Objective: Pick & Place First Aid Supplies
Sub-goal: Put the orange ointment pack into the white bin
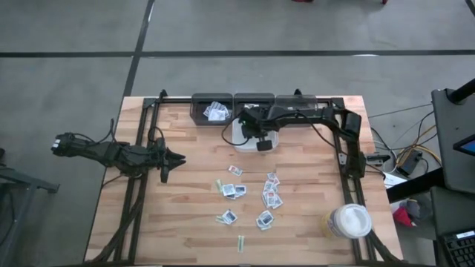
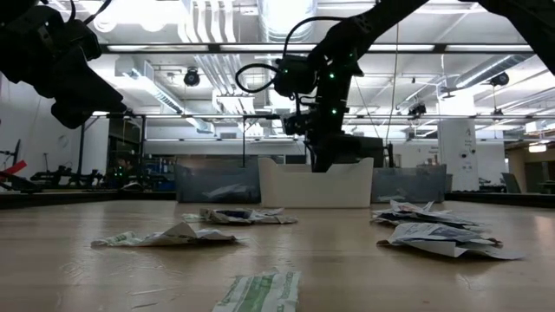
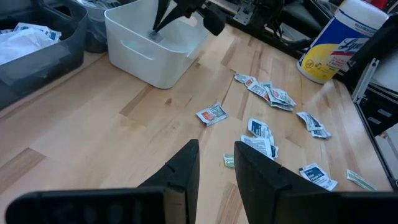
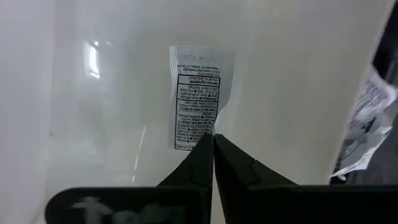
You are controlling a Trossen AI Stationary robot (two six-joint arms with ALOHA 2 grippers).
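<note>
My right hand (image 4: 213, 142) is down inside the white tray (image 3: 146, 59) at the back of the counter (image 1: 200, 163). Its two fingers are pressed tight together, and their tips pinch the bottom edge of one small white packet (image 4: 199, 93) with tiny black print. The packet lies flat against the pale inside of the tray.

My left hand (image 1: 177, 158) hangs above the left side of the counter, well apart from the packets. Its fingers (image 3: 180, 177) are a little way apart and there is nothing between them.

The other first aid packets (image 1: 252, 196) lie loose on the wood in the middle of the counter, in front of the tray. Some are in a small bunch and some lie alone. A few have red print and a few have blue. One narrow pale strip (image 1: 241, 242) lies near the front edge.

A dark bin (image 1: 211, 110) stands beside the tray, with some white packets in it. A round jar (image 1: 350, 221) with a white lid stands at the front right corner.
</note>
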